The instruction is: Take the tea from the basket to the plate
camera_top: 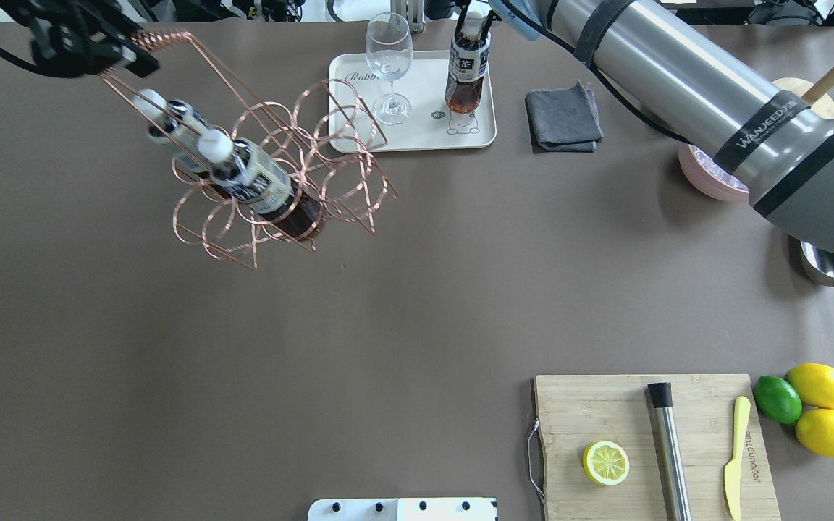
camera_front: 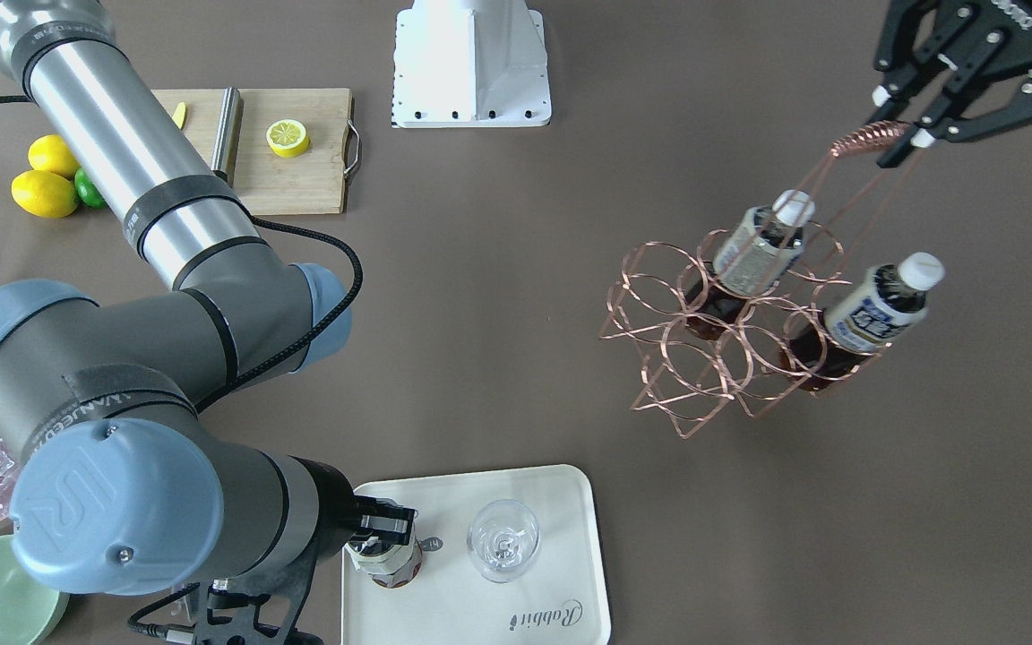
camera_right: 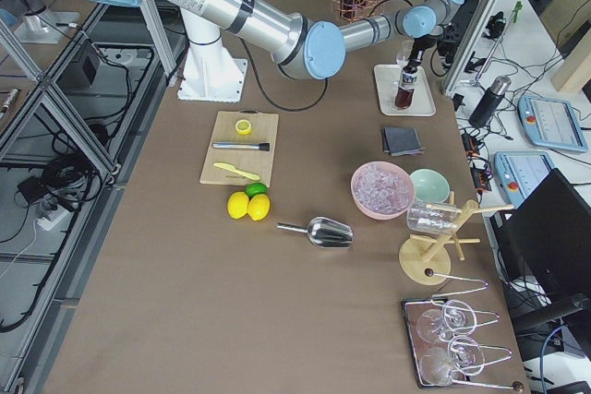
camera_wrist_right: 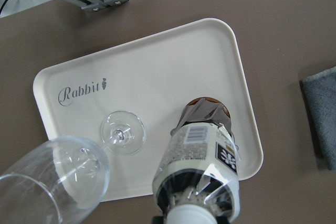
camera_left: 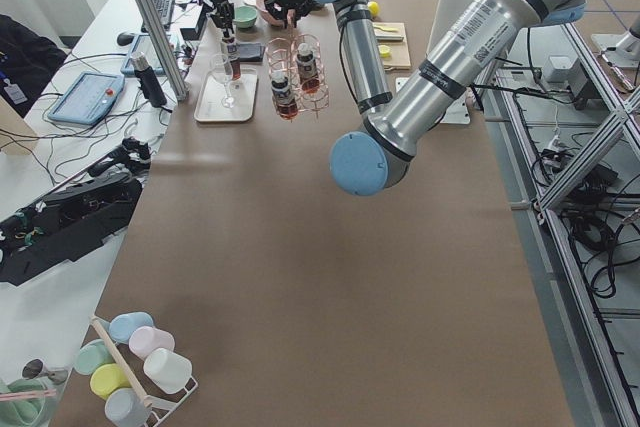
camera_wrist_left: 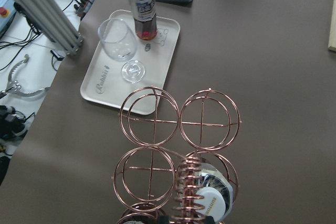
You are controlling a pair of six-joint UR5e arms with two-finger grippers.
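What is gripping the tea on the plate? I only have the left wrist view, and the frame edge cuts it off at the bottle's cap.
Observer: The right gripper. In the overhead view it closes on the cap from both sides while the tea stands upright on the plate, beside the wine glass.
Operator: How many bottles are in the basket? I can make out one cap for sure.
Observer: Two. The front-facing view shows the bottle nearer the robot and the bottle beside it, both leaning in the basket.
Operator: And what holds the basket?
Observer: The left gripper, shut on its coiled handle.
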